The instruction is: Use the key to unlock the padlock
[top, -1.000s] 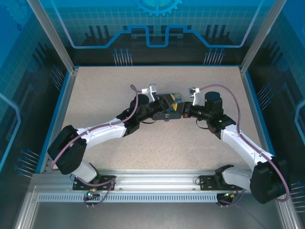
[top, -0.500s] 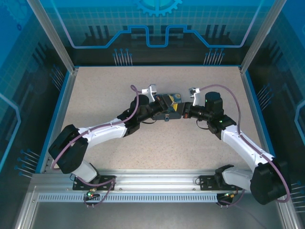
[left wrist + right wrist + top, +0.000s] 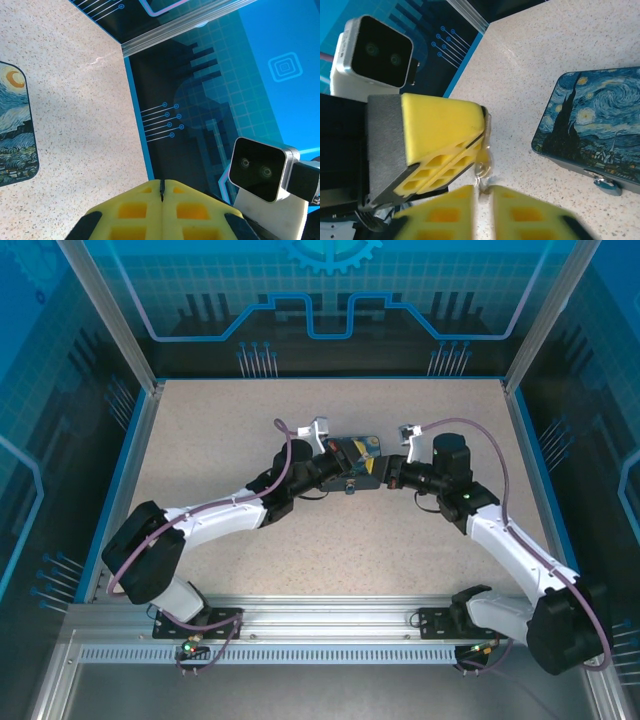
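Desk (image 3: 210, 420): speckled, inside a blue-panelled enclosure.
Right hand (image 3: 483, 196): fingers narrowly apart, apparently around the key's tip.
Left hand (image 3: 481, 131): pads pressed shut, pinching the key (image 3: 483, 160).
Padlock (image 3: 607, 185): at the starry-night box (image 3: 592, 125) front edge, well apart from the key.
Risk: key could drop mid-transfer if one hand releases before the other clamps.

Two tools: one left tool (image 3: 161, 186) and one right tool (image 3: 482, 192). One box (image 3: 592, 125) printed with a starry night, one blue padlock (image 3: 607, 185), one thin key (image 3: 483, 167), on one desk (image 3: 220, 440)
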Robot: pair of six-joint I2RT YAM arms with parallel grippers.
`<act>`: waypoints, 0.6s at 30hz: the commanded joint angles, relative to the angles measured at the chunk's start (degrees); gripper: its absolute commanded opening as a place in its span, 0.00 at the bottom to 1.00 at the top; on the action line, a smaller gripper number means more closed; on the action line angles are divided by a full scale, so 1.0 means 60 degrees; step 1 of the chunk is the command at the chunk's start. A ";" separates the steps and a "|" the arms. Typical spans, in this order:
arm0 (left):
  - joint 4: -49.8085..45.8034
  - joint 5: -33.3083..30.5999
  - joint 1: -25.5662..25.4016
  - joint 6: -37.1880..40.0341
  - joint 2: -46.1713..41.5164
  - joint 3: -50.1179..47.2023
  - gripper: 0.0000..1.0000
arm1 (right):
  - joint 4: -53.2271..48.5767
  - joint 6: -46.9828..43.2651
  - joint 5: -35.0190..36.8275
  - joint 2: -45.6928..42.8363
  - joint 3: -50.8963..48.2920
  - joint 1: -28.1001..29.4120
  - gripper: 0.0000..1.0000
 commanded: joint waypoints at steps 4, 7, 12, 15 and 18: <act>0.0605 -0.0479 0.0078 0.0120 -0.0078 -0.0343 0.00 | -0.0541 0.0396 0.0089 -0.1061 -0.0058 -0.0561 0.32; 0.0739 -0.0531 0.0076 0.0132 -0.0108 -0.0418 0.00 | -0.0074 0.1277 0.0172 -0.1270 -0.0306 -0.0613 0.36; 0.0770 -0.0594 0.0083 0.0057 -0.0134 -0.0493 0.00 | 0.0795 0.2396 0.0607 -0.0956 -0.0533 -0.0582 0.37; 0.0218 -0.0610 0.0082 0.0274 -0.0374 -0.0526 0.00 | -0.0021 0.2095 0.0785 -0.0729 -0.0245 -0.0596 0.37; -0.0481 -0.0752 0.0079 0.0581 -0.0680 -0.0678 0.11 | -0.0455 0.1832 0.0814 -0.0510 -0.0329 -0.0531 0.47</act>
